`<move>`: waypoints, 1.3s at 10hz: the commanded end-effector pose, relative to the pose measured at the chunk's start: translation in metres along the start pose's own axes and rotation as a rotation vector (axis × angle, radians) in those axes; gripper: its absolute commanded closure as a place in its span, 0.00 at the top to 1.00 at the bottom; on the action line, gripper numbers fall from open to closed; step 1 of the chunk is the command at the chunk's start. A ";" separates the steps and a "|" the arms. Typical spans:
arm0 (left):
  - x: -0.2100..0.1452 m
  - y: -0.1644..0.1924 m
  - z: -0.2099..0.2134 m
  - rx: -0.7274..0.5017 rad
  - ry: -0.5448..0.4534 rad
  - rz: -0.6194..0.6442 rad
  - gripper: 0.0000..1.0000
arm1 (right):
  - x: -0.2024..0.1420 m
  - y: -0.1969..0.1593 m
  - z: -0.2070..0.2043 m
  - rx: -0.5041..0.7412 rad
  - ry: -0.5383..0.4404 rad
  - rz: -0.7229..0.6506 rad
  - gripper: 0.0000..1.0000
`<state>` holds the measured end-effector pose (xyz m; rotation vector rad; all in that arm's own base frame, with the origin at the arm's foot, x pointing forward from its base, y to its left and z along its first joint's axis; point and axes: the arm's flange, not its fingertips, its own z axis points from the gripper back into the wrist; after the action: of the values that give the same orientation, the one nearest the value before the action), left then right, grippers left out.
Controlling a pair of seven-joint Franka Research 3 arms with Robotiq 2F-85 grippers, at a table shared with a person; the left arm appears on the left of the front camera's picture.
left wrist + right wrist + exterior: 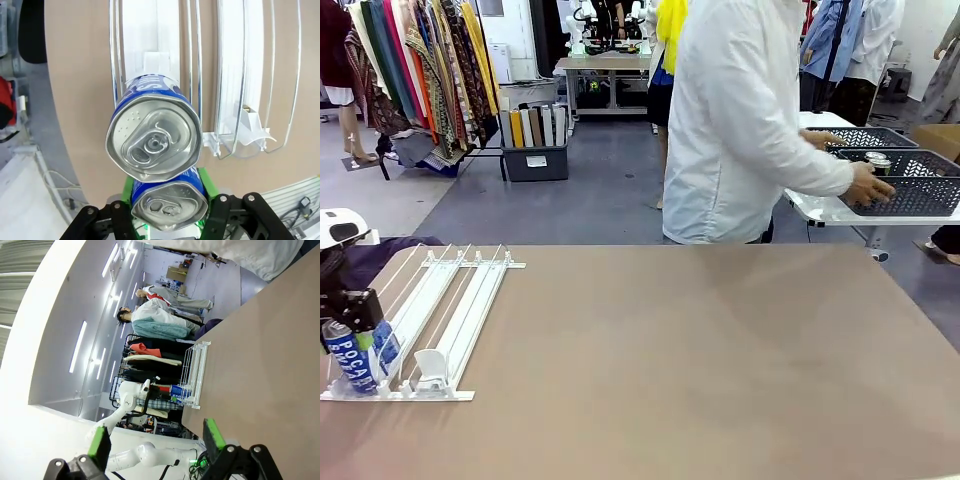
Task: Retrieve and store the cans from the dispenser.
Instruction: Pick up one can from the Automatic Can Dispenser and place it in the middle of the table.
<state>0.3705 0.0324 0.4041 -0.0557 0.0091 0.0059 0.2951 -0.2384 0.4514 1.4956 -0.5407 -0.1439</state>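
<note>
- While the left gripper (168,201) pinches a blue can (169,206) between its green pads, that can stands upright at the near end of the dispenser (455,305), on the robot's left side of the table (700,350).
- A second blue can (154,142) stands just behind it in the same lane; whether the two touch I cannot tell.
- In the neighbouring lane, a white pusher block (430,368) sits near the front end.
- The right gripper (156,436) hangs above the table edge, its fingers spread wide with nothing between them.
- At the far side, a person in a white shirt (740,120) is turned away, one hand (870,186) at a dark lattice basket (925,195) on a side table.
- A silver-topped can (877,160) stands in the basket.
</note>
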 end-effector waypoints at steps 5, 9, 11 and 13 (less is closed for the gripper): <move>-0.055 0.011 0.049 -0.013 -0.135 -0.036 0.00 | -0.001 0.003 0.001 -0.007 0.015 0.008 1.00; -0.075 0.029 0.185 -0.156 -0.217 -0.234 0.00 | -0.001 0.003 0.001 -0.007 0.015 0.008 1.00; -0.072 0.053 0.220 -0.270 -0.304 -0.100 0.00 | -0.001 0.003 0.001 -0.007 0.015 0.008 1.00; -0.056 0.084 0.200 -0.365 -0.212 0.002 0.00 | -0.001 0.003 0.001 -0.007 0.015 0.008 1.00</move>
<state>0.3011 0.1192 0.6120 -0.3598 -0.2584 -0.0319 0.2952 -0.2383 0.4513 1.4959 -0.5402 -0.1441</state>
